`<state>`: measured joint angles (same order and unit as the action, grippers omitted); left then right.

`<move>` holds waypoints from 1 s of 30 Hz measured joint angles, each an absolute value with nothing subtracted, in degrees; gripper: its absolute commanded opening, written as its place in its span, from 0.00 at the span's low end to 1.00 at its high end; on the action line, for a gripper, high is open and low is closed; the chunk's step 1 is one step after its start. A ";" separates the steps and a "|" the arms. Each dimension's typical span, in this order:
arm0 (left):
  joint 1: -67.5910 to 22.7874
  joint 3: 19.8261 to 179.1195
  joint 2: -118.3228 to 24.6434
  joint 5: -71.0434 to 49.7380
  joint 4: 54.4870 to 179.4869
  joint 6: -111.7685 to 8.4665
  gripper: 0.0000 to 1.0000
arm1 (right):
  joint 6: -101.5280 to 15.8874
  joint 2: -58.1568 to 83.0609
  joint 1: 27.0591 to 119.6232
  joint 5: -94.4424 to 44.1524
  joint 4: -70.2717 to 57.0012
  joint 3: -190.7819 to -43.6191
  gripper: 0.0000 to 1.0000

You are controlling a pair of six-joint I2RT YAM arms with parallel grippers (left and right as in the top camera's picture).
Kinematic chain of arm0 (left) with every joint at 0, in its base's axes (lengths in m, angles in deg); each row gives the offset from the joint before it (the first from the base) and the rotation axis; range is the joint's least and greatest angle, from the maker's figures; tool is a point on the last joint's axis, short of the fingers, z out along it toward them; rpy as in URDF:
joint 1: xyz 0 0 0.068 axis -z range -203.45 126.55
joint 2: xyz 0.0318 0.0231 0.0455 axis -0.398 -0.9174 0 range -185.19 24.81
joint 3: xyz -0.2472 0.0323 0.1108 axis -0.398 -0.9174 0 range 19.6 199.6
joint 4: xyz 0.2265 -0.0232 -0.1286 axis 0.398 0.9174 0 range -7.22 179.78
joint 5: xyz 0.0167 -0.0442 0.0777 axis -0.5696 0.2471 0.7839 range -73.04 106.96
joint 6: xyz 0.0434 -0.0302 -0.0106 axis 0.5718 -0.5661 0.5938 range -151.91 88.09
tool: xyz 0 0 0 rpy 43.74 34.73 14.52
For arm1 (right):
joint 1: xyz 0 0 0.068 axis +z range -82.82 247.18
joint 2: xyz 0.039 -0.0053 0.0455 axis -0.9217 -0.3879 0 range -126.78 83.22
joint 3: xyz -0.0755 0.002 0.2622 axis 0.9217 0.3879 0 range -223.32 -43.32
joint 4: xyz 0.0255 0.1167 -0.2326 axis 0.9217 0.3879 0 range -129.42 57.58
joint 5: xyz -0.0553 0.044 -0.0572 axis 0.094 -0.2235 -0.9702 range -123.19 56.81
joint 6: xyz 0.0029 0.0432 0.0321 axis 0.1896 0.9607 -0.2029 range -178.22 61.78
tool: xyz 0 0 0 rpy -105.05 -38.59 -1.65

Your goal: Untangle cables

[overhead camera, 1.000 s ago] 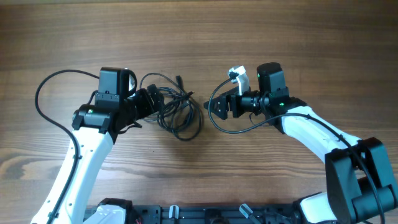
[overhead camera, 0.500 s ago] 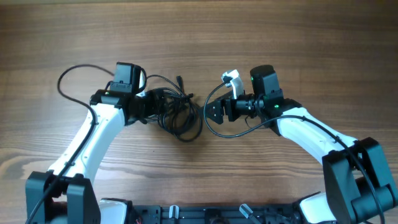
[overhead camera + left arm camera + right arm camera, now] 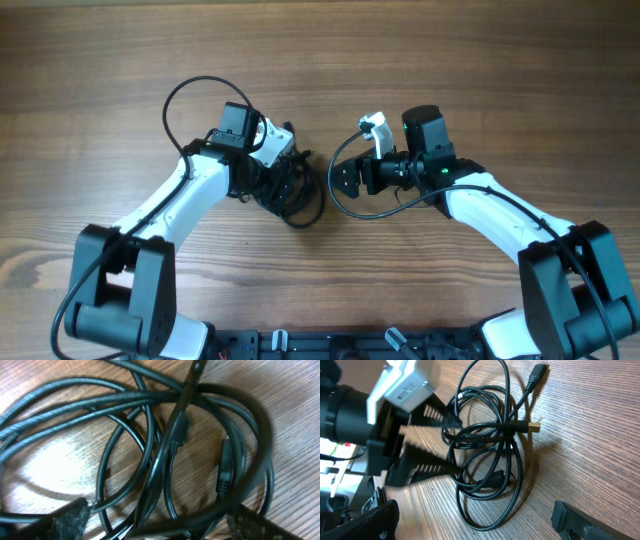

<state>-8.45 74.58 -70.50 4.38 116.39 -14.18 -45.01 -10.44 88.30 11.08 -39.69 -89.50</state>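
The cables [image 3: 298,192] are thin black cords looped in one tangle at the table's middle. In the right wrist view the cables [image 3: 490,445] show a metallic-tipped plug [image 3: 534,426] and a black plug [image 3: 537,372] at the far side. My left gripper [image 3: 272,178] is open and sits low over the tangle's left part. In its own wrist view several strands [image 3: 175,445] lie between its spread fingers [image 3: 160,522]. My right gripper [image 3: 337,180] is open and empty, just right of the tangle and apart from it. Its fingers [image 3: 475,520] face the loops.
The left arm's own thicker black wire [image 3: 190,90] arcs over the table behind the left wrist. The right arm's wire [image 3: 370,208] loops below the right gripper. The left wrist camera housing [image 3: 405,382] shows white in the right wrist view. Bare wooden table [image 3: 480,60] surrounds the tangle.
My left arm has swung right and its gripper has moved onto the tangle's left part. My right gripper held almost still. The tangle has barely moved.
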 measured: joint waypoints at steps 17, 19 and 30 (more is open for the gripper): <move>-14.30 80.96 -43.75 0.49 111.36 -29.35 0.04 | -44.79 -10.44 88.35 15.45 -39.87 -89.50 1.00; -15.81 81.53 -36.99 0.36 111.01 -31.95 0.04 | -41.60 -10.44 88.41 17.57 -41.84 -89.50 1.00; -18.54 81.53 -33.23 1.24 116.23 -40.10 0.04 | -16.07 -10.62 89.53 33.05 -86.25 -89.19 1.00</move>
<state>-18.54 81.53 -33.23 1.24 116.23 -40.10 -16.07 -10.62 89.53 33.05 -86.25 -89.19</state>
